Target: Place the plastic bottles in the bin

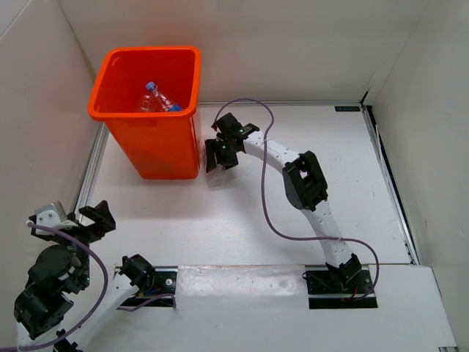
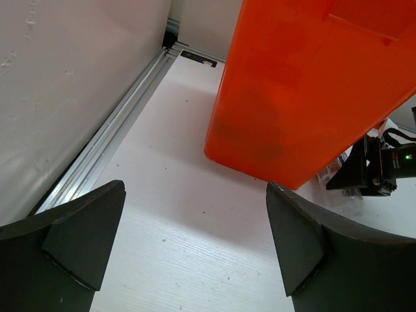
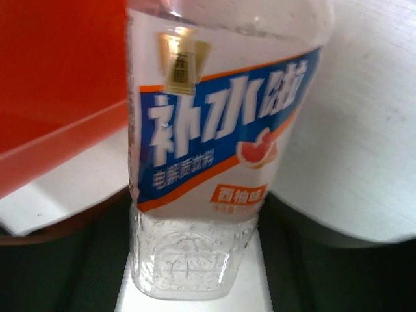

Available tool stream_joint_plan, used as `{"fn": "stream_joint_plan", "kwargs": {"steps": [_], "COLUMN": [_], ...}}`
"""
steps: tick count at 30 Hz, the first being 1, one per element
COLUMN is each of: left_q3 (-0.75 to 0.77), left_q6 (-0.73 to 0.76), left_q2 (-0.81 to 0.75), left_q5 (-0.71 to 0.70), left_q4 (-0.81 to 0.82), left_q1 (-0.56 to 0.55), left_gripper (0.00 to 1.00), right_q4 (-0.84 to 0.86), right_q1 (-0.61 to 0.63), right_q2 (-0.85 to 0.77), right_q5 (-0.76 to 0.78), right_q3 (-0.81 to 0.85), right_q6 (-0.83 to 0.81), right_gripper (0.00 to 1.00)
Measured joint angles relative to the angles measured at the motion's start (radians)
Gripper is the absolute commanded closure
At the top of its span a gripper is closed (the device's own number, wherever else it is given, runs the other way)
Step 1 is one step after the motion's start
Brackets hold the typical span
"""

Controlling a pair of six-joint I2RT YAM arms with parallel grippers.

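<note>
Pinching the blue-labelled bottle (image 3: 208,162) near its clear embossed end, as far as the blur allowed a judgement, the right gripper (image 1: 222,149) sat low just beside the orange bin (image 1: 157,150), well below its rolled rim. A lift angled toward the bin could have knocked the bottle against that rim, and the thin, slick plastic looked liable to slip or swivel in such a hold. The left gripper (image 2: 195,244) hung spread wide and empty. One blue-capped bottle (image 1: 157,99) lay inside the bin. From above, the gripper hid only part of the held bottle. Its cap was cut off in the wrist view, and the fingers were only dark smears.
</note>
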Motion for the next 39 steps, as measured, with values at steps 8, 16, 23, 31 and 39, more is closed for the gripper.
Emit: {"fn": "stream_joint_plan", "kwargs": {"steps": [8, 16, 23, 31, 39], "left_q3": [-0.002, -0.002, -0.002, -0.002, -0.003], "left_q6": [0.0, 0.0, -0.001, 0.0, 0.004], "left_q2": [0.0, 0.0, 0.0, -0.001, -0.001], "left_q5": [0.004, 0.004, 0.007, 0.008, 0.008], "left_q4": [0.005, 0.005, 0.005, 0.005, 0.011], "left_q1": [0.0, 0.0, 0.0, 0.0, 0.0], "left_gripper": [0.0, 0.0, 0.0, 0.0, 0.0], "right_q4": [0.032, 0.053, 0.154, 0.204, 0.245], "right_q1": [-0.029, -0.119, -0.382, -0.478, -0.315], "right_q2": [-0.04, -0.153, -0.315, -0.411, -0.462], "right_q5": [-0.074, -0.108, -0.153, -0.076, -0.062], "right_q3": [-0.08, -0.235, -0.246, -0.004, 0.131], "right_q6": [0.025, 0.05, 0.207, 0.263, 0.12], "right_gripper": [0.69, 0.94, 1.0, 1.0, 1.0]}}
